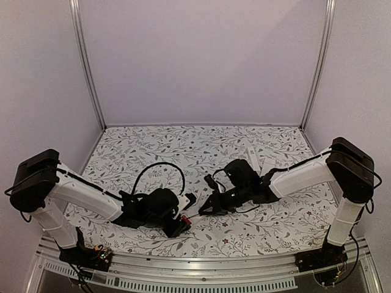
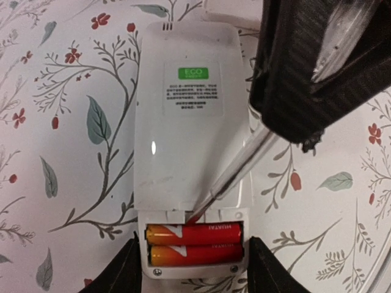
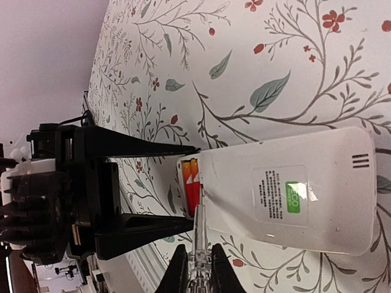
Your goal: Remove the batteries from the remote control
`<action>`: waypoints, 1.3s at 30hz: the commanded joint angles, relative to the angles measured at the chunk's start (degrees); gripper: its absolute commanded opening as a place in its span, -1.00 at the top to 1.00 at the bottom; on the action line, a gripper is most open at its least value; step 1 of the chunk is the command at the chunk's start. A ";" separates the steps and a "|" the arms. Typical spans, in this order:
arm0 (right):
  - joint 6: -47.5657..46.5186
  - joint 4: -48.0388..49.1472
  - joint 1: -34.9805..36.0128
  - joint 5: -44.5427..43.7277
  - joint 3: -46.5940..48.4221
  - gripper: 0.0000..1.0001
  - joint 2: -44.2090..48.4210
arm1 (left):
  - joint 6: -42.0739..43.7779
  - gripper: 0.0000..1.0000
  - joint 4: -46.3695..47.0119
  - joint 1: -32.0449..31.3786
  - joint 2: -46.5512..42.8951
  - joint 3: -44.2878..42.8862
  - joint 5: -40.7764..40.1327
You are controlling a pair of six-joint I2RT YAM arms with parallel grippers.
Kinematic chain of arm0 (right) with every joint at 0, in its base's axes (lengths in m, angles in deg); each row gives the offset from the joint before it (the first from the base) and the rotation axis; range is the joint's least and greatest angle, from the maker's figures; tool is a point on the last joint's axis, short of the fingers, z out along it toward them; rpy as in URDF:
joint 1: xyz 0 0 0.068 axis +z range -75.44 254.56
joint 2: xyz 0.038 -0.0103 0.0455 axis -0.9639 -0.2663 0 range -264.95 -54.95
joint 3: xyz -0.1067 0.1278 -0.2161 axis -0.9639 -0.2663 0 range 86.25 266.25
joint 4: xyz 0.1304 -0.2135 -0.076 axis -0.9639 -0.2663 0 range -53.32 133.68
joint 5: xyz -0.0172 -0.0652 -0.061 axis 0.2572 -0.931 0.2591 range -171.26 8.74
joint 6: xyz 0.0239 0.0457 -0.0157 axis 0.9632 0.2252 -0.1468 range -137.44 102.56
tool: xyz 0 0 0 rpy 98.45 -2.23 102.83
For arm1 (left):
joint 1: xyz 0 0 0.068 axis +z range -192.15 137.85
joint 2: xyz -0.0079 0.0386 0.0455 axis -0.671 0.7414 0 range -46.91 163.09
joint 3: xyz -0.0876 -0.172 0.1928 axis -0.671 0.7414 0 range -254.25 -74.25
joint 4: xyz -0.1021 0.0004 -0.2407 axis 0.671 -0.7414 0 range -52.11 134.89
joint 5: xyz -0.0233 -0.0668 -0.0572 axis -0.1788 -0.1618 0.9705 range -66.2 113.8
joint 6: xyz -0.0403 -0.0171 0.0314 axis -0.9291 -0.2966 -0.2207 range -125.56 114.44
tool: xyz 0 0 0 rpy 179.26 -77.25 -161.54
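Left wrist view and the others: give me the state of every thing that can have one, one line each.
remote: lying back up, battery compartment open.
batteries: two, seated side by side in the compartment.
left gripper: closed on the remote's battery end, one finger each side.
right gripper: shut on the clear tool.
clear tool: held slanted, tip at the compartment's edge.

A white remote (image 2: pixel 183 152) lay back-up on the floral surface (image 2: pixel 61 201), green label (image 2: pixel 190 73) showing. Two red-orange batteries (image 2: pixel 194 244) sat side by side in its open bay. The left claw (image 2: pixel 195 271) clasped that end between its fingers (image 2: pixel 119 274). The right claw (image 2: pixel 284 125) pinched a slim clear tool (image 2: pixel 235 171), tip at the bay's edge.
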 commanded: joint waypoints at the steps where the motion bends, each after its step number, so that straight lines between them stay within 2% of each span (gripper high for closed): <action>1: 5.44 15.52 1.92 11.81 -1.55 1.00 -1.22 | 1.76 0.60 -0.26 -1.61 2.02 1.29 1.29; 10: 5.97 15.26 1.13 10.57 -3.05 1.00 3.02 | 1.47 0.63 -0.92 -1.60 2.05 1.21 0.28; 14: 1.29 3.67 1.11 1.92 -1.96 1.00 5.69 | 1.61 0.65 -0.13 -1.67 0.54 2.01 0.58; 19: -6.10 -10.88 1.13 -8.96 -0.44 1.00 9.73 | 4.33 0.59 4.48 -1.64 -2.81 3.87 5.48; 24: -8.36 -15.19 1.16 -11.86 -0.80 1.00 13.06 | 8.54 0.58 6.45 -1.60 -2.43 1.02 6.78; 31: -7.61 -16.42 1.15 -13.62 -2.56 1.00 15.67 | 10.89 0.58 6.60 -1.59 5.40 -5.29 10.86; 34: -7.47 -17.42 1.10 -13.58 -2.94 1.00 16.80 | 10.97 0.38 6.93 -1.62 6.13 -5.81 10.79; 38: -7.83 -19.76 1.16 -14.08 -2.72 1.00 17.68 | 10.87 -0.34 6.61 -1.62 5.01 -4.80 9.89; 39: -7.84 -20.17 1.28 -14.06 -2.66 1.00 17.74 | 10.78 -0.44 6.40 -1.60 4.85 -4.43 9.67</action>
